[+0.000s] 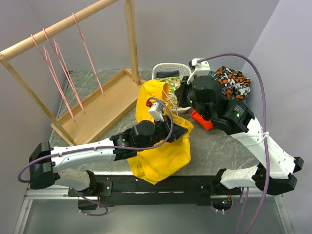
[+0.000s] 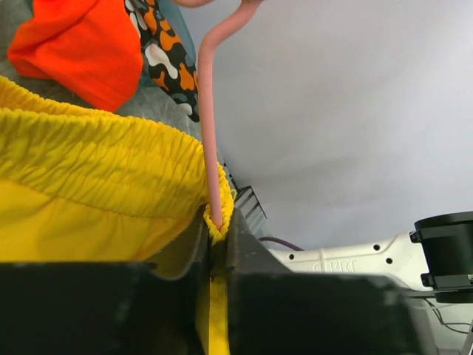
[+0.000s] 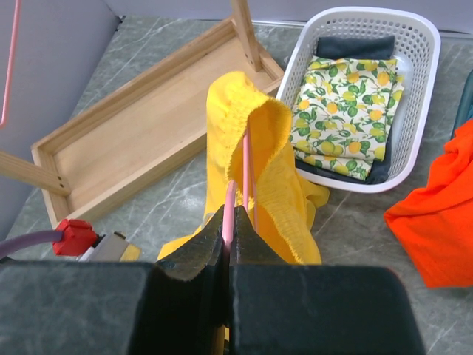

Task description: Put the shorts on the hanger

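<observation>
The yellow shorts (image 1: 163,146) hang between my two grippers, with the lower part lying on the table. My right gripper (image 3: 229,213) is shut on the pink wire of the hanger (image 3: 247,159). The shorts (image 3: 277,159) drape over that wire just beyond the fingers. My left gripper (image 2: 216,222) is shut on the gathered waistband of the shorts (image 2: 89,159). The hanger wire (image 2: 207,111) runs down into the same pinch. In the top view the left gripper (image 1: 181,130) is at the shorts' right edge and the right gripper (image 1: 181,95) is above it.
A wooden rack (image 1: 58,27) with several pink hangers (image 1: 61,68) stands at the back left on its tray base (image 1: 102,109). A white basket (image 1: 171,72) holds a lemon-print cloth. An orange-red cloth (image 1: 202,119) and a patterned cloth (image 1: 234,82) lie at the right.
</observation>
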You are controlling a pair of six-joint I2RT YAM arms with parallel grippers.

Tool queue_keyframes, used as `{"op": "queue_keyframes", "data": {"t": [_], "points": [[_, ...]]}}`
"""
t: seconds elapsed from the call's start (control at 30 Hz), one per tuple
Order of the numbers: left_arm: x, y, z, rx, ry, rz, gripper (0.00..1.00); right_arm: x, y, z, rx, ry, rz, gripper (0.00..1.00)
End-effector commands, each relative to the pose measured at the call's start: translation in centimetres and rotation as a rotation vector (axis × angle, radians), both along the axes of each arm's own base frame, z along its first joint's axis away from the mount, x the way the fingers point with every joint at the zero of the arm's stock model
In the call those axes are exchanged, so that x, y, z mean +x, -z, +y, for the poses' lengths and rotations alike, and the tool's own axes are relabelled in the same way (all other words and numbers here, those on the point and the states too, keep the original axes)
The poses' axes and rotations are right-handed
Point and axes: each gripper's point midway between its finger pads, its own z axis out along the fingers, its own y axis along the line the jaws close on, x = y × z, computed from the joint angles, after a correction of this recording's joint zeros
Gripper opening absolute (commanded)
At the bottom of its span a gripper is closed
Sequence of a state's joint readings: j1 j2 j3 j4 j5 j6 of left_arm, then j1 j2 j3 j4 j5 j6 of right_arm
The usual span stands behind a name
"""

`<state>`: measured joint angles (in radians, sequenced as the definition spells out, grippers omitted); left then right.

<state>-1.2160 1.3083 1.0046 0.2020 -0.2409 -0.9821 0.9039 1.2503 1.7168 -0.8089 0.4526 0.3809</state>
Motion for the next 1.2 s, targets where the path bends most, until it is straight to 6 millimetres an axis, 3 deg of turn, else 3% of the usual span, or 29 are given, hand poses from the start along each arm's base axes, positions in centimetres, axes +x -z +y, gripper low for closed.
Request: {"op": "queue_keyframes", "data": {"t": [0.0,0.17,0.5,0.7,0.8,0.97,1.0,1.07,1.17], "points": [[0.3,-4.3,-0.1,-0.165,-0.004,-0.068,0.01,-0.2,-3.3,1.0,0.123,-0.008,-0.050,0.00],[0.5,-5.4,0.7,-0.235,-0.032,-0.084,0.01,-0.5,-3.6,0.5,0.135,-0.009,-0.066,0.01],[2.7,-9.0,2.3,-0.327,-0.180,-0.127,0.01,-1.2,-5.6,0.2,0.155,-0.050,-0.110,0.69],[5.1,-10.9,2.7,-0.342,-0.231,-0.144,0.01,-2.3,-7.3,-1.6,0.179,-0.045,-0.153,0.94],[6.3,-12.3,3.2,-0.352,-0.246,-0.156,0.01,-3.2,-8.7,-3.2,0.219,-0.031,-0.189,1.00],[8.6,-14.3,4.4,-0.365,-0.269,-0.168,0.01,-5.1,-10.7,-5.7,0.334,-0.025,-0.269,1.00],[9.0,-14.0,4.4,-0.340,-0.268,-0.165,0.01,-5.3,-10.4,-5.6,0.336,-0.036,-0.269,1.00],[10.3,-16.0,5.4,-0.347,-0.294,-0.186,0.01,-5.8,-10.8,-6.2,0.372,-0.033,-0.286,1.00],[11.5,-18.5,6.3,-0.325,-0.318,-0.224,0.01,-5.8,-9.8,-6.2,0.377,-0.033,-0.270,1.00]]}}
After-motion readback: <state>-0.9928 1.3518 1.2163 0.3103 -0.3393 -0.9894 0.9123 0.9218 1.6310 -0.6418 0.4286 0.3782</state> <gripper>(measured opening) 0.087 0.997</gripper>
